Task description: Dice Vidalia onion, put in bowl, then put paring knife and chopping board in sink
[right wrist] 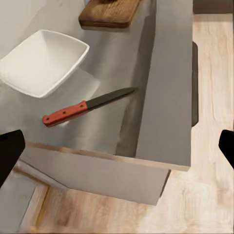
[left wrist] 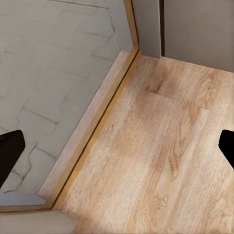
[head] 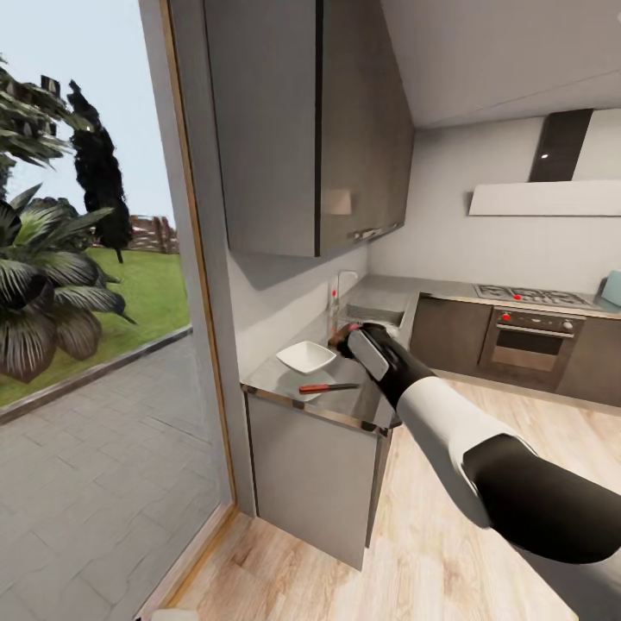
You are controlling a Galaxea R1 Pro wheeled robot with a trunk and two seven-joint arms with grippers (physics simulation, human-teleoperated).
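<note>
Right claw [head: 345, 338] hovers over the bench [head: 366, 404] with fingers apart and empty, paring knife [right wrist: 85, 106] lying flat near the bench edge, bowl [right wrist: 43, 61] just left, chopping board [right wrist: 109, 12] farther back; suggest descending square onto the red handle.

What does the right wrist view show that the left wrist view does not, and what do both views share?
Right wrist view: the paring knife, the bowl and one end of the chopping board, all lying on the countertop. Left wrist view: a window frame with grey paving outside. Both: pale wood floor and dark fingertips wide apart at the picture's edges.
</note>
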